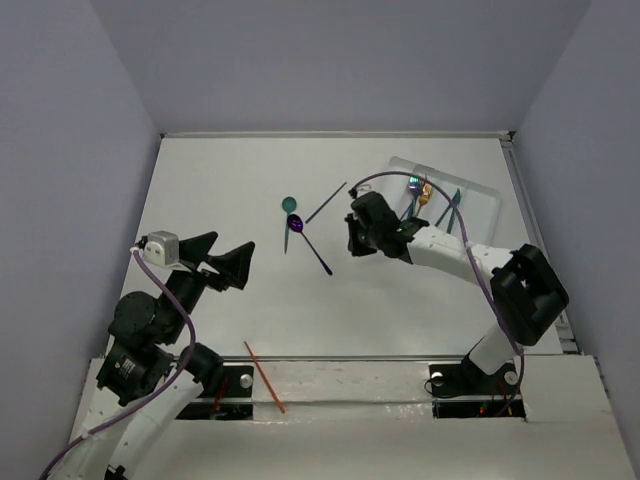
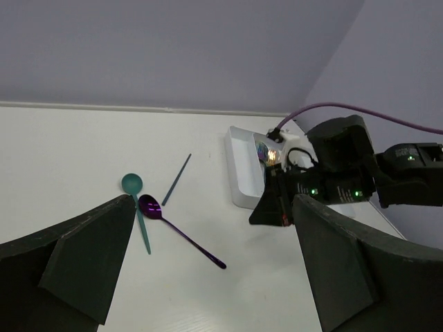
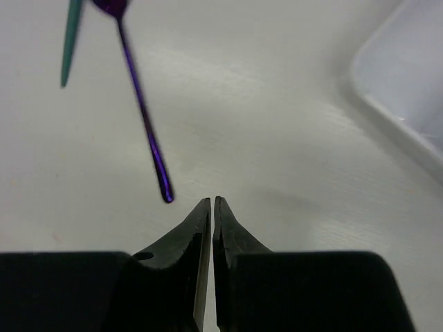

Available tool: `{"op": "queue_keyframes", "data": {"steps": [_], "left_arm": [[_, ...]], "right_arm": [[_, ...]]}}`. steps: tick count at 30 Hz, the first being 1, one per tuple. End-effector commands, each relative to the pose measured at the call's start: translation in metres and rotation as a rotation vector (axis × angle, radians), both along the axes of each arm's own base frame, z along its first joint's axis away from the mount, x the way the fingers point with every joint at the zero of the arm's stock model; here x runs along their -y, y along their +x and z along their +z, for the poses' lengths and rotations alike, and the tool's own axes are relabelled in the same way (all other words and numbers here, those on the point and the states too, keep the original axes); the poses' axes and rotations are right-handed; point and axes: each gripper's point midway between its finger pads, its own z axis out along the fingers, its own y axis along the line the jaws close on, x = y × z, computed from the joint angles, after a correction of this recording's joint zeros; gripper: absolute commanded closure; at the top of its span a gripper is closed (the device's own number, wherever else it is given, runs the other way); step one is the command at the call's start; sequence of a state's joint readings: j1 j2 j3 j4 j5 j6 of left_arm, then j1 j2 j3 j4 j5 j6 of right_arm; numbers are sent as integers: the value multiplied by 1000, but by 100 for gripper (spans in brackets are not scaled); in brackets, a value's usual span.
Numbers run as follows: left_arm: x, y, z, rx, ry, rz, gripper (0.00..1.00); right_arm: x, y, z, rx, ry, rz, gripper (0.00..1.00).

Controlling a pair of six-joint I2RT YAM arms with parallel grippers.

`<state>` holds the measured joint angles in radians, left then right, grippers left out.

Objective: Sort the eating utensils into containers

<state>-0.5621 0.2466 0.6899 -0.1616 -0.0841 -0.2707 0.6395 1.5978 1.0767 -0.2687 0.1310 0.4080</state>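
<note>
Right gripper [image 3: 212,200] hovering clenched, empty, just beside handle tip of slim glossy purple metal-looking spoon [image 3: 142,104] lying on white counter [image 3: 277,152], apart from white plastic tray [image 3: 408,83]. Spoon looking light, stiff, slippery; pinching mid-handle seeming safest. Left gripper [image 2: 214,204] gaping, empty.

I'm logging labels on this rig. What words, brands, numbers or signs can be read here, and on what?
None can be read: the tray, purple spoon, teal spoon, table, left arm and right arm show no legible text. The right arm's green lights are plain dots.
</note>
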Motion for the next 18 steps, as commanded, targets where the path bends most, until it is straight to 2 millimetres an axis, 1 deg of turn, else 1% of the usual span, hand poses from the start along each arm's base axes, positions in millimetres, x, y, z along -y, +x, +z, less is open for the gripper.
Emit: {"op": "queue_keyframes", "data": {"steps": [1,2,3,4,5,6,8,9,10,11,12,13,15,16,18], "left_arm": [[-2,-1,20,50,-23,7,1],[-2,0,20,50,-23,9,1],[-3,0,21,50,-26,13,1],[-5,0,21,52,-25,24,1],[-6,1,21,48,-26,33,1],[-9,2,21,44,-29,47,1],[-11,4,21,36,-32,65,1],[-13,5,21,33,-34,78,1],[-14,6,21,32,-36,81,1],[-17,7,22,33,-37,96,1],[-18,6,22,35,-40,99,1],[-21,7,23,38,-42,114,1],[-27,6,24,42,-51,144,1],[-32,6,26,46,-56,166,1],[-40,5,29,57,-71,198,1]], "right_arm": [[-53,-54,-4,-69,-53,188,84],[-72,-82,-11,-88,-76,259,83],[-83,-96,-15,-104,-81,281,82],[-101,-124,-24,-123,-107,349,79],[-102,-123,-27,-131,-111,331,79],[-119,-149,-29,-142,-106,380,79],[-136,-171,-32,-148,-98,412,77],[-151,-190,-32,-152,-87,443,75],[-159,-198,-32,-153,-83,456,74],[-173,-205,-28,-149,-72,467,73],[-180,-211,-28,-143,-80,477,72],[-189,-226,-27,-138,-89,504,71],[-196,-239,-28,-140,-120,511,70],[-206,-249,-28,-134,-122,526,70],[-211,-260,-31,-147,-116,524,69]]}}
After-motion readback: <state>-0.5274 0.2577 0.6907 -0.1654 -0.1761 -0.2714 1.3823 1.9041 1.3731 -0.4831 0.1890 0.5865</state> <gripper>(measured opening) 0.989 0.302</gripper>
